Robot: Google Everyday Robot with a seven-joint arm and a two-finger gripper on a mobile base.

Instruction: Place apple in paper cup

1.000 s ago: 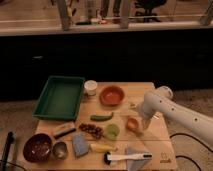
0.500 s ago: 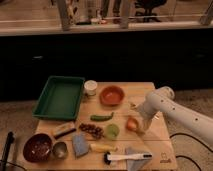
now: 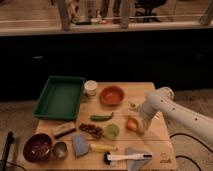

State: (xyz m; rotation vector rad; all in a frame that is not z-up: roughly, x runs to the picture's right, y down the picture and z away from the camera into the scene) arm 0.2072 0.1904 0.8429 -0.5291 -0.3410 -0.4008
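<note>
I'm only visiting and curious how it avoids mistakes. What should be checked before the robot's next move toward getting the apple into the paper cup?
1. Is the hand at the apple: ok, right against it.
2. Apple securely held: cannot tell.
3. Paper cup upright: ok.
4. Cup empty inside: cannot tell.
5. Straight low route to the cup: probably not ok, because the orange-red bowl sits close to that line, so the apple likely needs lifting over it.

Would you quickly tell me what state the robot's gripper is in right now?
The gripper is down at the small round orange-red apple on the wooden table; whether it is open, closed or holding it cannot be told.
</note>
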